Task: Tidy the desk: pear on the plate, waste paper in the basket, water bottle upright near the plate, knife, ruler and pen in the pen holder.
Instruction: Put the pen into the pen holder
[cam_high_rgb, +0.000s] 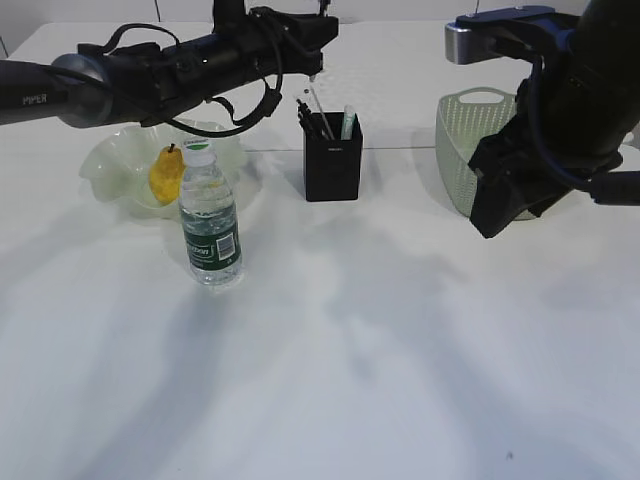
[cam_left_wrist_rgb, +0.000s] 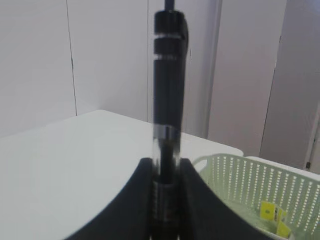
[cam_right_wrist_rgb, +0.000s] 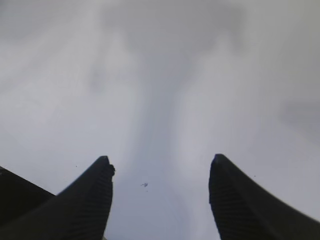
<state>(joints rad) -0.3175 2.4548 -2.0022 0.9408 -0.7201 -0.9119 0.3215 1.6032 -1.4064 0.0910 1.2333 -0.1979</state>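
Exterior view, nearest first: bare white table (cam_high_rgb: 380, 380) crossed by soft grey shadows fills the foreground. The water bottle (cam_high_rgb: 209, 216) stands upright at left, cap on; its dark green label carries white print too small to read. Just behind it, partly hidden by it, lies the plate (cam_high_rgb: 110, 165) with its wavy pale-green rim, and the pear (cam_high_rgb: 165, 176) sits on it, stem up. To the right, near the table's middle, stands the black pen holder (cam_high_rgb: 333, 157), with dark pens, a slim white stick and a green-and-white item poking from its top; a tiny logo on its front cannot be read. Further right the basket (cam_high_rgb: 462, 140) rests on the table, its right part hidden by the right arm's dark bulk. The left arm stretches across from the left edge, above the plate, and bears the white word "PIPER" near its base; its tip hangs over the pen holder.

In the left wrist view the left gripper (cam_left_wrist_rgb: 166, 200) is clenched on a dark pen (cam_left_wrist_rgb: 169, 75) with silver rings, held upright between the black fingers (cam_left_wrist_rgb: 131, 205); something clear seems to run alongside the pen, but it is too blurred to name. Beyond, the basket holds yellow waste paper (cam_left_wrist_rgb: 274, 218).

In the right wrist view the right gripper (cam_right_wrist_rgb: 161, 192) stands wide apart with nothing between its fingers, above plain table.
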